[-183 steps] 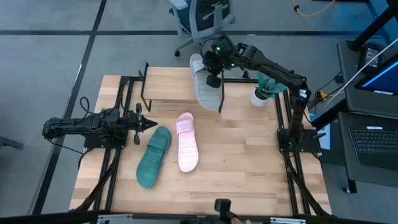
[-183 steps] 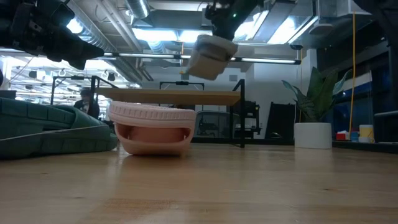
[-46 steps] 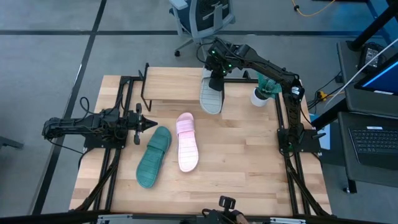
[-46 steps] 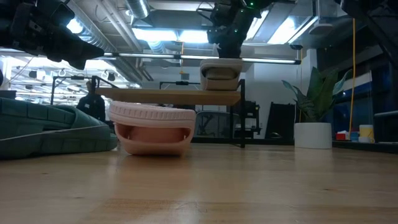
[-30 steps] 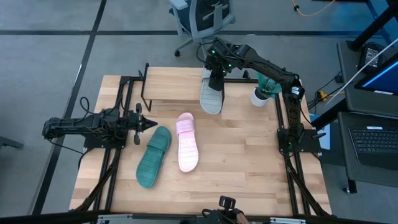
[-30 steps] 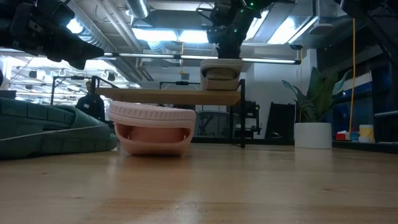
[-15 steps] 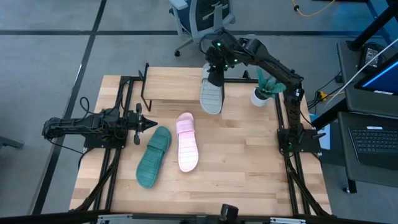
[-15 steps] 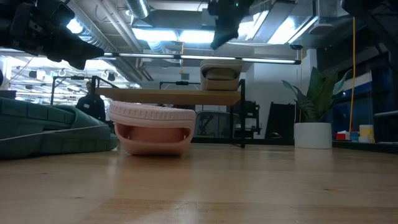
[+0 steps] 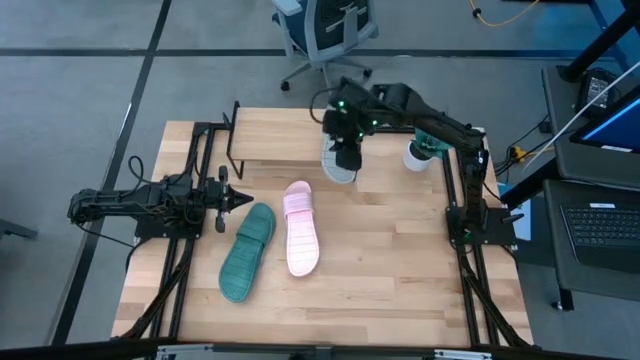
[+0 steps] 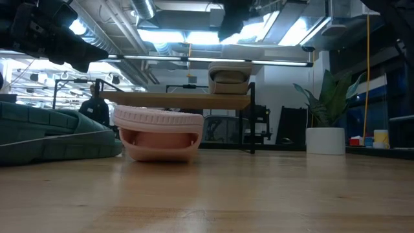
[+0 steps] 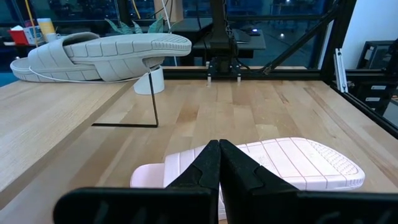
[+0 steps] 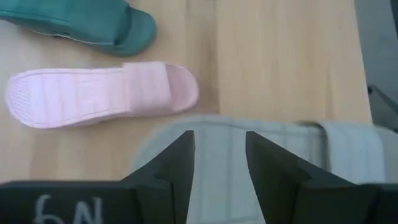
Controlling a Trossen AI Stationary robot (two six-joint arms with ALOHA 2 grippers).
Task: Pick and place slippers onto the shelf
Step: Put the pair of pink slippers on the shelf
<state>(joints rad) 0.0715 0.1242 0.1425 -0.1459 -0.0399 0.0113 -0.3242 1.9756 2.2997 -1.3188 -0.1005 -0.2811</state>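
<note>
Since six seconds back, grey slipper (image 9: 338, 163) has gone from hanging in the right gripper (image 9: 346, 147) to resting on the shelf (image 9: 280, 148), and the arm has let go. Right fingers (image 12: 181, 163) spread, nothing between them, hovering directly above the grey slipper; judged a clearing lift after release. Slipper sits at the shelf's end nearest those fingers, one end overhanging the plank edge toward the worktop (image 9: 390, 250), probably because it is longer than the plank is deep. Further out and below: pale pink slipper (image 9: 299, 228) right side up on the worktop, teal slipper (image 9: 247, 251) just beside it. Both not yet shelved. Left gripper (image 9: 226, 200) waits near the teal slipper's end, fingers (image 11: 205, 168) pressed together, empty, pointed across the pink one.
</note>
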